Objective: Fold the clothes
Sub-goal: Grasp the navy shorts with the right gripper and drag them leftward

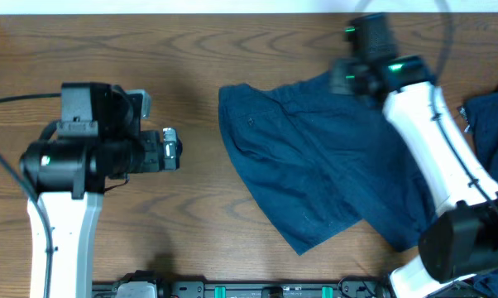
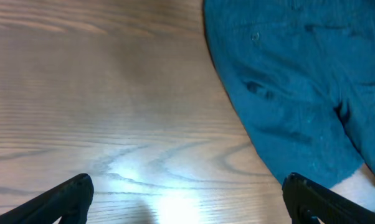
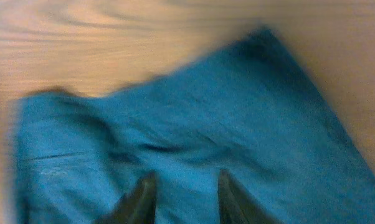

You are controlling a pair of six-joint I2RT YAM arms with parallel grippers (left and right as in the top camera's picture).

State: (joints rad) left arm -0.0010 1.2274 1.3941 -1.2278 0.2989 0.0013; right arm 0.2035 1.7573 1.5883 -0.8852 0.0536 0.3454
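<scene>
Overhead, shorts (image 1: 315, 165) are spread on the bench (image 1: 191, 41) for folding, far edge not pinched by narrowed right fingers (image 3: 144, 199), left fingers (image 2: 69, 196) wide.

Navy denim-like shorts (image 1: 315, 165): spread mostly flat, rumpled, small button showing. Near edge faces the left gripper (image 1: 174, 151), well apart; top edge under the right gripper (image 3: 184, 190). Second dark garment (image 1: 490, 116) lies beyond, partly seen.
</scene>
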